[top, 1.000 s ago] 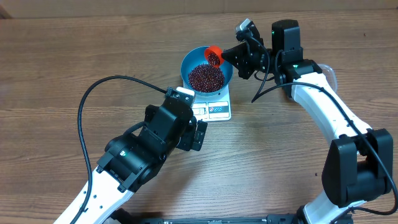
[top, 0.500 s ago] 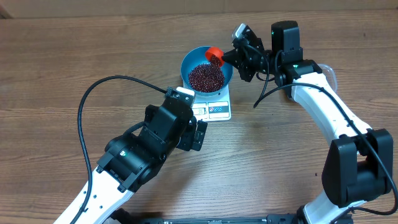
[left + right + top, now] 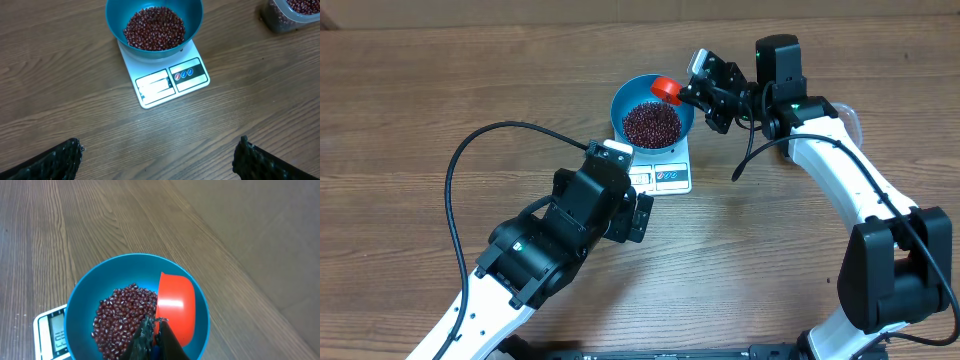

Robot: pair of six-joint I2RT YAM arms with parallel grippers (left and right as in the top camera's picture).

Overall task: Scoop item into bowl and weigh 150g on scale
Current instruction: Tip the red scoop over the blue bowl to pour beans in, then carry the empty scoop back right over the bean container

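The beans (image 3: 651,122) lay as a loose dark red heap in the blue bowl (image 3: 620,100), covering its bottom and well below the rim. The bowl stood on the white scale (image 3: 665,177), so that whatever dropped in would be weighed at once. The scale sat toward the far edge of the tabletop (image 3: 440,90), about midway along it, with its display facing the near edge.

The right tool (image 3: 695,92) was closed on the handle of a red scoop (image 3: 666,88), holding it above the far right part of the bowl's rim. In the right wrist view the scoop (image 3: 176,307) was turned on its side with its rounded back toward the camera, probably so that its load would slide out into the bowl. Its mouth faced away, so I could not tell whether any beans remained inside.

The left tool (image 3: 159,152) hung over the bare tabletop on the near side of the scale, jaws spread wide and holding nothing. It seemed parked there to keep clear of the pouring and give its camera a view of the display, though the digits were too small to read.

A clear tub (image 3: 292,12) holding more beans stood to the right of the scale, within the right arm's reach for another scoop.
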